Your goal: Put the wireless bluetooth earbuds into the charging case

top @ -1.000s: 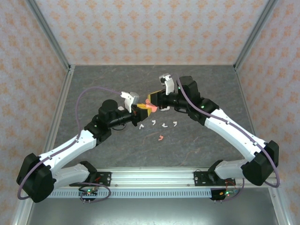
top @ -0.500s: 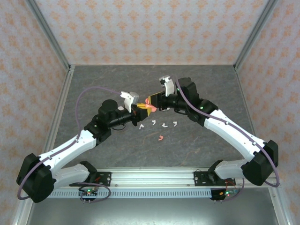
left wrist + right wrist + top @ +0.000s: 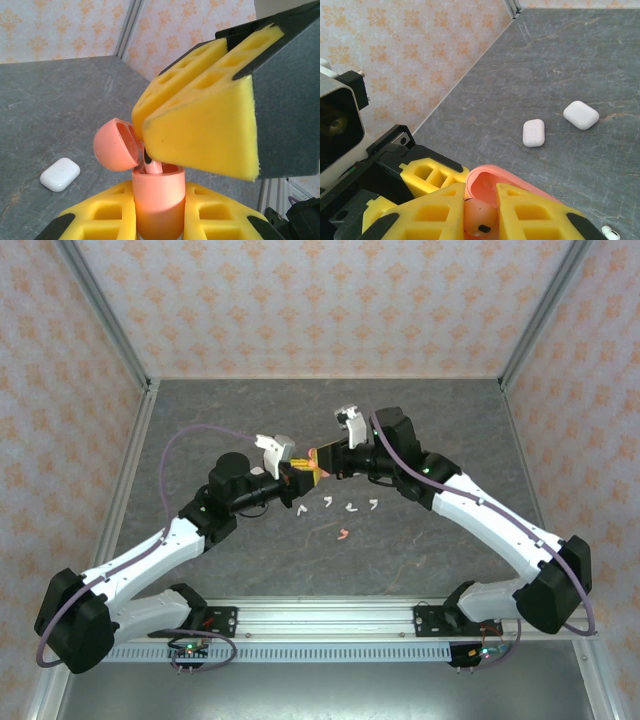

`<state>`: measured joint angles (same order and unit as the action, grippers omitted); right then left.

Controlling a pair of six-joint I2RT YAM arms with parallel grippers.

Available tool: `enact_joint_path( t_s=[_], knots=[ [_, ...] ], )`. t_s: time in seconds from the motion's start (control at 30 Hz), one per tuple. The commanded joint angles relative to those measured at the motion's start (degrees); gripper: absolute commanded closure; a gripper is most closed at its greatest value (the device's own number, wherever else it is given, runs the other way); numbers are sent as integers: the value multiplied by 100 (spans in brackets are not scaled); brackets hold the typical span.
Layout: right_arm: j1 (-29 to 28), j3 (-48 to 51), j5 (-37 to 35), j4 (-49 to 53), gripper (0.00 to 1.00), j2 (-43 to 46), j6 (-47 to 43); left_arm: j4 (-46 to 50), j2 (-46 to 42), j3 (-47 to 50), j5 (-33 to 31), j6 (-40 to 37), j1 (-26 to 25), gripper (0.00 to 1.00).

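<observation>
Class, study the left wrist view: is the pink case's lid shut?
No: the lid is tipped back off the case, and an earbud pokes into its open mouth.

Both arms reach inward from their bases at the near edge of the counter (image 3: 200, 420), elbows spread wide, wrists meeting near the middle. The left arm (image 3: 160, 550) is held high. The left tool (image 3: 298, 476) points right, its yellow pads (image 3: 100, 220) clamped around the pink charging case (image 3: 157, 197). The right arm (image 3: 490, 520) comes in about as high. The right tool (image 3: 322, 457) angles down-left, its pads pinching a pink earbud (image 3: 480, 217) at the case's open mouth.
</observation>
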<state>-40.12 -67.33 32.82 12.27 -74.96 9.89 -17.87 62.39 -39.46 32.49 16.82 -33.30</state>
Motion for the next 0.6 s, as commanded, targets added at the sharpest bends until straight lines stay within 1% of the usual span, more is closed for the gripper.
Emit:
enact_joint_path(
  t_s=[0.0, 0.17, 0.3, 0.43, 0.53, 0.57],
  knots=[
    [-57, 2, 179, -41, 80, -32, 57, -213, -135, -132, -107, -87, -32, 100],
    [-58, -48, 366, -48, 77, -62, 131, -217, -157, -99, -137, -95, -36, 100],
    [-62, -164, 406, 53, 71, -4, 161, -217, -183, -74, -145, -113, -36, 100],
    [-57, -542, 89, 556, 57, 108, -5, -260, -227, -39, -77, -156, -36, 100],
    [-6, -878, -267, 1142, 48, 190, -199, -354, -296, 16, -41, -252, -36, 100],
    [42, -989, -282, 1276, 45, 247, -222, -391, -314, 39, -57, -303, -36, 100]
  ],
)
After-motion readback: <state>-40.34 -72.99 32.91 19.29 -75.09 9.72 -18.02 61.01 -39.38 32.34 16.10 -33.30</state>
